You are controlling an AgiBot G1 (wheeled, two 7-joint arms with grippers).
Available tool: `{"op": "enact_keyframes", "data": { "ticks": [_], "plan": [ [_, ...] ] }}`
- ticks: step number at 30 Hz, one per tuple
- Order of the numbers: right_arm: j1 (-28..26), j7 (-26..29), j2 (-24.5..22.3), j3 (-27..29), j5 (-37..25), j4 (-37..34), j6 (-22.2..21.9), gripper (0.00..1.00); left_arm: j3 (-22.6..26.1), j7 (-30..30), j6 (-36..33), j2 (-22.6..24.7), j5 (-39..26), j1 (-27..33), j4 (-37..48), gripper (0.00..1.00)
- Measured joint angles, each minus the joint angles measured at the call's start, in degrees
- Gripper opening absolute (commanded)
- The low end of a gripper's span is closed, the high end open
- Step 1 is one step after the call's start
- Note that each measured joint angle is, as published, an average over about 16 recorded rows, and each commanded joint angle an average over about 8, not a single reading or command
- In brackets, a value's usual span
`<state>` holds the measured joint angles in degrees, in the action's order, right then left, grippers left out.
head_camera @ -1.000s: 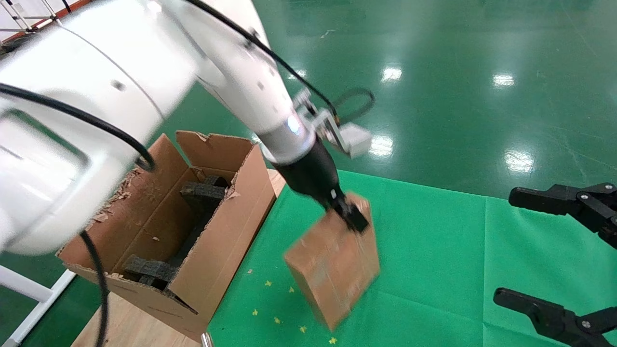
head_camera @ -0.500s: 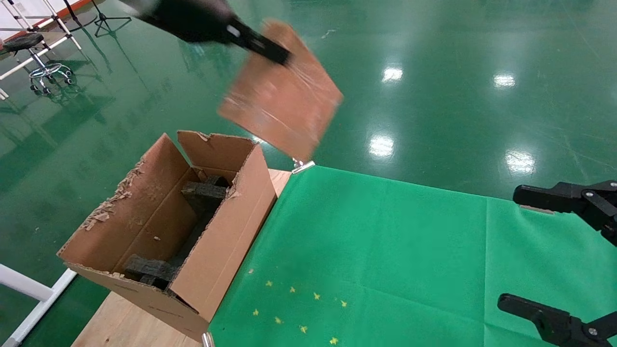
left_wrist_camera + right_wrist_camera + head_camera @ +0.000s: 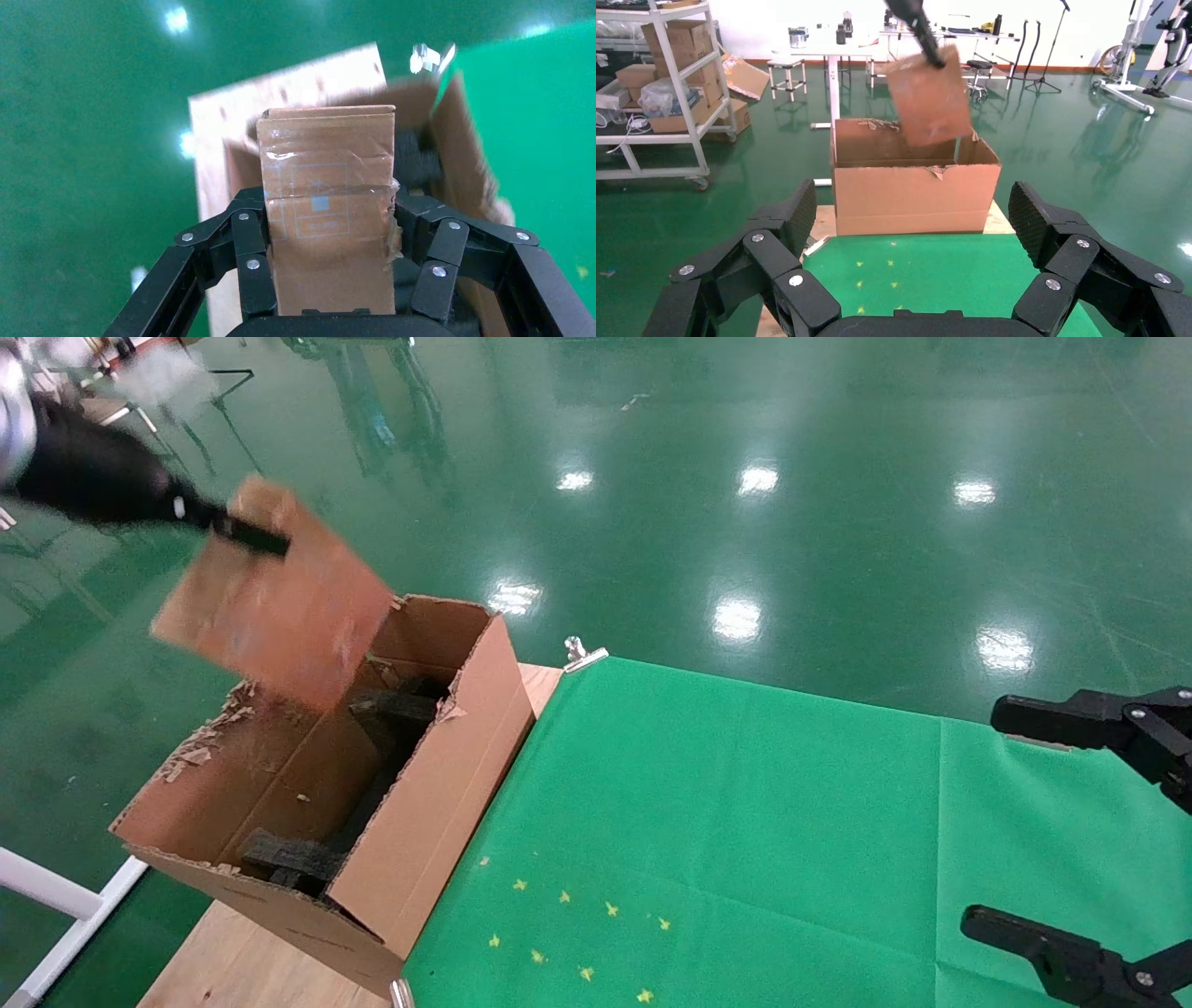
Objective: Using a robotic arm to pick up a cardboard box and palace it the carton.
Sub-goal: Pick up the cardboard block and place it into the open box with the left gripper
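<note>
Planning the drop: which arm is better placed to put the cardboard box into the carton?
Left. Its end effector is shut on the cardboard box, held above the carton. The right end effector hangs open and empty over the green cloth.

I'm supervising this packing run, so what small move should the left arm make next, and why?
Probably lower it: the left end effector grips the cardboard box tilted above the carton, whose opening sits directly beneath. The right end effector waits open beside the green cloth.
</note>
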<state>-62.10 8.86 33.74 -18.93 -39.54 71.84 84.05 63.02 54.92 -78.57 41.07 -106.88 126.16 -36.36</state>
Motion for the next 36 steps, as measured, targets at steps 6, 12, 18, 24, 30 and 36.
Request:
{"op": "enact_keyframes", "data": {
  "ticks": [6,12,18,24,30,36],
  "plan": [
    [0.0,0.0,0.0,0.0,0.0,0.0,0.0,1.00,0.2,-4.3,1.8,-1.8,1.1,-4.1,6.6,0.00],
    [0.0,0.0,0.0,0.0,0.0,0.0,0.0,1.00,0.8,-8.2,3.7,-2.1,1.0,-6.9,12.8,0.00],
    [0.0,0.0,0.0,0.0,0.0,0.0,0.0,1.00,1.2,-12.4,6.3,-1.6,0.6,-8.6,18.6,0.00],
    [0.0,0.0,0.0,0.0,0.0,0.0,0.0,1.00,1.3,-16.4,9.8,-0.3,0.6,-10.3,23.9,0.00],
    [0.0,0.0,0.0,0.0,0.0,0.0,0.0,1.00,0.9,-19.6,14.4,1.6,1.2,-12.7,28.2,0.00],
    [0.0,0.0,0.0,0.0,0.0,0.0,0.0,1.00,-0.1,-21.4,20.2,3.7,2.7,-16.4,31.3,0.00]
  ]
}}
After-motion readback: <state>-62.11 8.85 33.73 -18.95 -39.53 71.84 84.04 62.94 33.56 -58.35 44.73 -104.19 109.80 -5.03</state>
